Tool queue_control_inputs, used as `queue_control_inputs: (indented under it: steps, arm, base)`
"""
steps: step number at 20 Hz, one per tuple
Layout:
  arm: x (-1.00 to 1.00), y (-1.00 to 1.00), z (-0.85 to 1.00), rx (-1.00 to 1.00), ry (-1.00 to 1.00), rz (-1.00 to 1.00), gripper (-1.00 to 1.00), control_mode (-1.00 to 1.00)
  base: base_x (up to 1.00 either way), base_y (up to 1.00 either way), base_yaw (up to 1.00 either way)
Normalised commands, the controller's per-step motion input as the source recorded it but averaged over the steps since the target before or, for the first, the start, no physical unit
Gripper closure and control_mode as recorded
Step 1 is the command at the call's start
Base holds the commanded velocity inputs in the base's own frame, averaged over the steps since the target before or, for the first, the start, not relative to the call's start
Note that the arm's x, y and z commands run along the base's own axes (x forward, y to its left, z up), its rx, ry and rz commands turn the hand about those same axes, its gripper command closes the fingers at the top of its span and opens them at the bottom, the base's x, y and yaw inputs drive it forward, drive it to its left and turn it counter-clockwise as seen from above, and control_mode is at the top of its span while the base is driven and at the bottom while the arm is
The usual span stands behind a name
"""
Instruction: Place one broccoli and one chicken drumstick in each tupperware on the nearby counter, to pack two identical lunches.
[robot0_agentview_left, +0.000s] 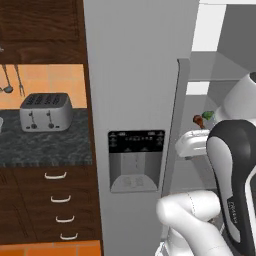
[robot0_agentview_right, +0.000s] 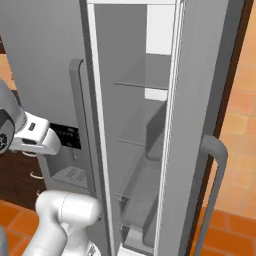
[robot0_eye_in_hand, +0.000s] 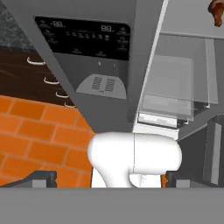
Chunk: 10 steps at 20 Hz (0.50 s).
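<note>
My gripper (robot0_eye_in_hand: 105, 177) has its jaws wide apart and empty, and I worry about clipping the fridge door (robot0_agentview_left: 135, 100) while reaching for the drumstick (robot0_agentview_left: 198, 120) and broccoli (robot0_agentview_left: 208, 115) on the shelf, visible from the left while the right base view shows bare shelves (robot0_agentview_right: 145, 80).

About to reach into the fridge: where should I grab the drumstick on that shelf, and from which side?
Probably across the chicken drumstick at its brown rounded end, entering through the fridge's open front. A broccoli sits close beside it. The gripper is open; the taper is too small to tell.
</note>
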Motion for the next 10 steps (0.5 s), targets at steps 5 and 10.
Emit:
queue_control_inputs:
  steps: [5, 10]
  arm:
    - [0.00, 0.00, 0.00, 0.00, 0.00, 0.00, -1.00, 1.00]
    - [0.00, 0.00, 0.00, 0.00, 0.00, 0.00, -1.00, 1.00]
  base:
    - [0.38, -0.49, 0.00]
    - [0.32, -0.30, 0.00]
